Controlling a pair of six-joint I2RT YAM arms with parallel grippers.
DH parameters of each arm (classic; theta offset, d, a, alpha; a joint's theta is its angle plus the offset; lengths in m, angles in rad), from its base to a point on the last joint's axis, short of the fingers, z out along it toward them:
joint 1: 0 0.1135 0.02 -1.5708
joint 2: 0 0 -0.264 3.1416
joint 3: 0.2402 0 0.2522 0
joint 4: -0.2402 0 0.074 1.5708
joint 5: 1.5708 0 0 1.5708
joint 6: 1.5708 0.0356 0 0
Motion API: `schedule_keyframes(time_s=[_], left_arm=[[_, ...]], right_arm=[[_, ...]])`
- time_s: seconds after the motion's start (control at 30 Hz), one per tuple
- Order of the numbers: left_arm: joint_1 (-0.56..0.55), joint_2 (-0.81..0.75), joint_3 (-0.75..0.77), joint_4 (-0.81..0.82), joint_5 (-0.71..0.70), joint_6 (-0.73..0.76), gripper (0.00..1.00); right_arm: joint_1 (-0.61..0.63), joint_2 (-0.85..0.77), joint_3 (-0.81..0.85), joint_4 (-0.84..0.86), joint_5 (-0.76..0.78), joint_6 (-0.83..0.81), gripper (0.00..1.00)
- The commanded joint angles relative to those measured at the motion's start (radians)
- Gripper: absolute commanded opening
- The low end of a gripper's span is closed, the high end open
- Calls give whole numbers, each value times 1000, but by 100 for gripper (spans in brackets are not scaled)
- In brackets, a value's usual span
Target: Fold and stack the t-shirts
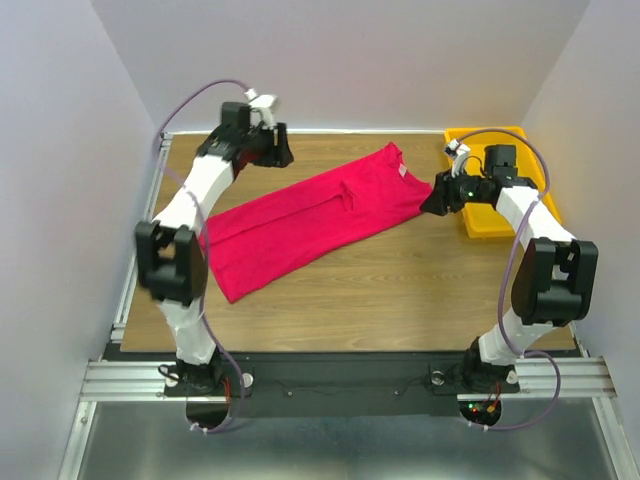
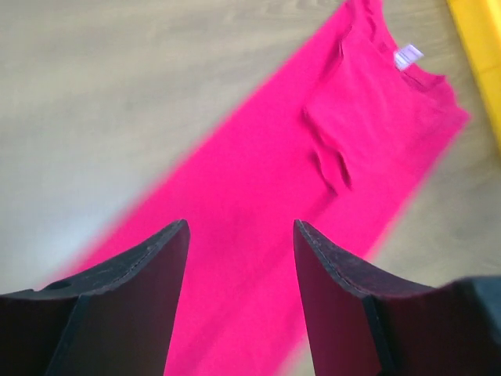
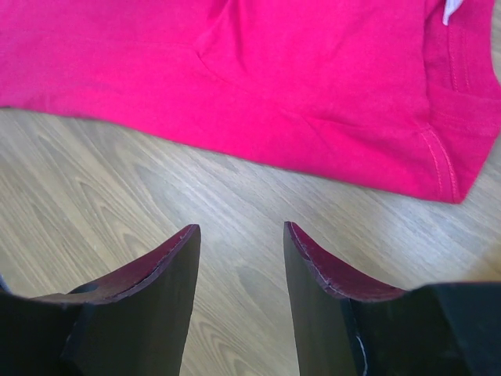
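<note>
One crimson-pink t-shirt (image 1: pixel 305 220) lies folded lengthwise in a long diagonal strip on the wooden table, neck end at the far right. In the left wrist view the t-shirt (image 2: pixel 313 157) shows its white neck label (image 2: pixel 408 56). My left gripper (image 1: pixel 286 155) hovers at the back left, off the strip's far edge. It is open (image 2: pixel 241 227), with nothing between its fingers. My right gripper (image 1: pixel 432 204) sits just right of the neck end. It is open (image 3: pixel 239 229) over bare wood, a short way from the shirt's side edge (image 3: pixel 274 70).
A yellow plastic tray (image 1: pixel 505 135) stands at the back right behind the right arm, and its edge (image 2: pixel 477 47) shows in the left wrist view. White walls close in the table on three sides. Bare wood (image 1: pixel 400 290) spreads in front of the shirt.
</note>
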Motion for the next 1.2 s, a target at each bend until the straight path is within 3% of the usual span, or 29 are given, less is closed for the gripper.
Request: schedule_keyframes(time_s=[0.0, 0.07, 0.3, 1.0, 1.17], left_arm=[[-61, 320, 375, -152, 38, 347, 67], [-55, 409, 464, -135, 104, 323, 67], [-124, 681, 752, -135, 75, 375, 67], [-122, 827, 756, -137, -17, 403, 63], [-118, 826, 733, -141, -9, 396, 56]], right_arm=[[0, -46, -8, 25, -62, -9, 53], [-2, -44, -13, 25, -42, -11, 53], [-9, -21, -17, 26, -24, -8, 53], [-23, -17, -66, 36, -47, -20, 53], [-26, -14, -63, 37, -50, -17, 53]])
